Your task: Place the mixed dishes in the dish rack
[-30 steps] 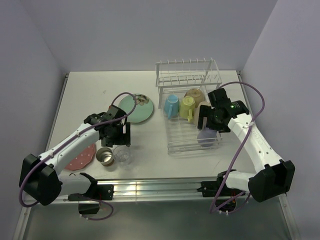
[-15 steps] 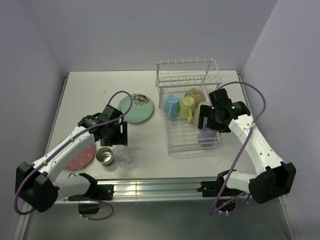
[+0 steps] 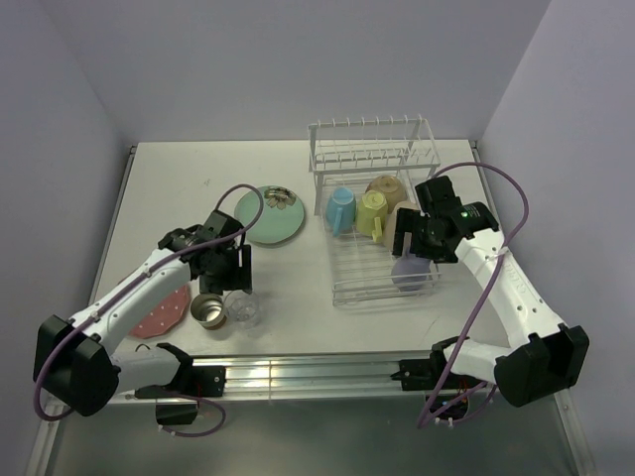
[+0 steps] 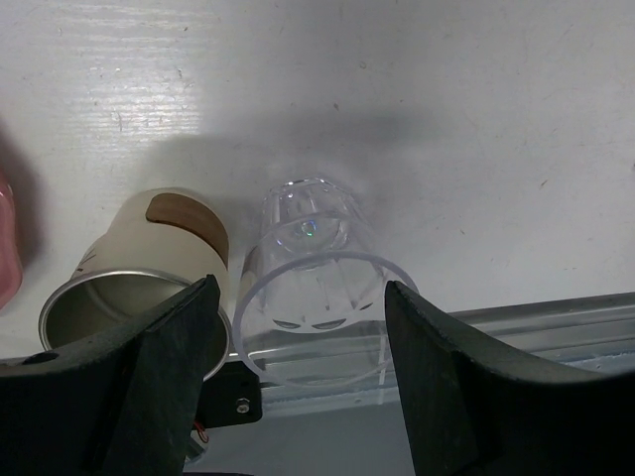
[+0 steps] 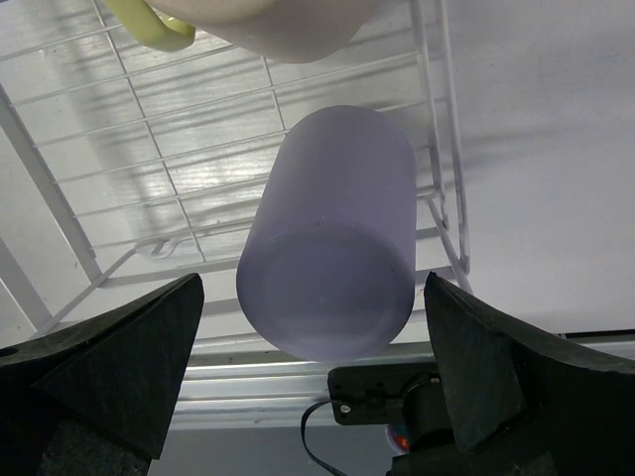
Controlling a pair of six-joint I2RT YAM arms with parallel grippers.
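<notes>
The clear glass (image 4: 316,288) stands upright near the table's front edge, next to the small steel cup (image 4: 139,288). My left gripper (image 4: 303,342) is open just above the glass, one finger (image 4: 466,367) on each side of its rim and not touching. In the top view the left gripper (image 3: 230,268) hovers over the glass (image 3: 242,308) and steel cup (image 3: 208,310). My right gripper (image 5: 317,337) is open and empty over the lavender cup (image 5: 332,248), which rests upside down in the dish rack (image 3: 369,149). The blue (image 3: 340,209), yellow (image 3: 372,212) and tan (image 3: 385,188) cups and the white bowl (image 3: 402,220) sit in the rack.
The mint-green plate (image 3: 270,215) lies on the table left of the rack. The pink dotted plate (image 3: 162,312) lies left of the steel cup, partly under my left arm. The metal rail (image 3: 317,375) runs along the table's front edge close in front of the glass.
My left gripper moved slightly to the left and stayed over the clear glass. The right arm has barely moved.
</notes>
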